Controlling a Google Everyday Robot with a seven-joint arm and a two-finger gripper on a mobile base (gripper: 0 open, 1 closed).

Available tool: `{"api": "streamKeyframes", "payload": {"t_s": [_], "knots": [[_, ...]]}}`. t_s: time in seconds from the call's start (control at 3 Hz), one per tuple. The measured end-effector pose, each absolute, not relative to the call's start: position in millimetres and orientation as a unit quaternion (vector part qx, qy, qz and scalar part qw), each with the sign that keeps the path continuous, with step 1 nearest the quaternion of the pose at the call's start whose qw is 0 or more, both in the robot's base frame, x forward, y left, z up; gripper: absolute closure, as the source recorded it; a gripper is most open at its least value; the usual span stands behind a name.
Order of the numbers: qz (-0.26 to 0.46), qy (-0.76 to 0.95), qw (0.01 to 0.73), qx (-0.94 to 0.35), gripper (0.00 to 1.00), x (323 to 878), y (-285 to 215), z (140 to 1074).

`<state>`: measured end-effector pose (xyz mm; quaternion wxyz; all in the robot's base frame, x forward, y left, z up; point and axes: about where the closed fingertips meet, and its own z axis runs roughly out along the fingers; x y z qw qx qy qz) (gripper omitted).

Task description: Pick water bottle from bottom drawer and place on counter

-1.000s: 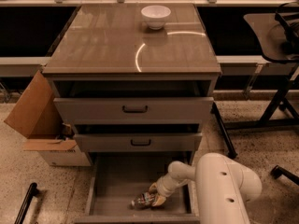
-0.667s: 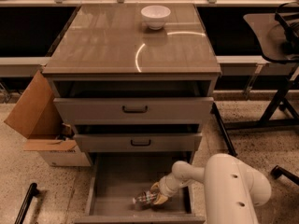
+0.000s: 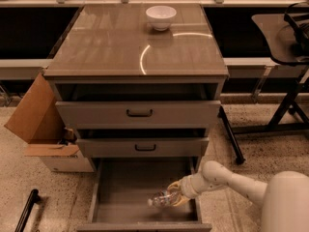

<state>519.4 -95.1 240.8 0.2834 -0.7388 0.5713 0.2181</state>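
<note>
At the far left an open cardboard box leans on the speckled floor against the cabinet's side, and a black bar lies on the floor in the lower left corner. The grey cabinet fills the middle of the view. Its glossy counter surface shows a curved arc of glare and carries a white bowl near its back edge, a little right of centre. Below it, the top drawer and the middle drawer, each with a black handle, stand partly pulled out. The bottom drawer is pulled out furthest, showing its plain grey inside. The water bottle is held up off the floor of this bottom drawer, towards its front right, on its side with its length running left to right and slightly tilted. The pincer is raised off the drawer's floor at the bottle's right end, clamped on it with one yellowish finger above and one below. The pale arm reaches in from the lower right, over the drawer's right wall. Further right, a dark side table on black legs stands apart from the cabinet.
</note>
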Motion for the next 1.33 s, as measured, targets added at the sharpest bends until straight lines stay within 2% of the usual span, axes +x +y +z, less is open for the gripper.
{"api": "streamKeyframes", "payload": {"t_s": [0.33,1.0,1.33], "knots": [[0.215,0.559,0.313,-0.737,1.00,523,-132,289],[0.196,0.542,0.319,-0.752,1.00,519,-136,328],[0.149,0.538,0.323,-0.764,1.00,509,-145,388]]}}
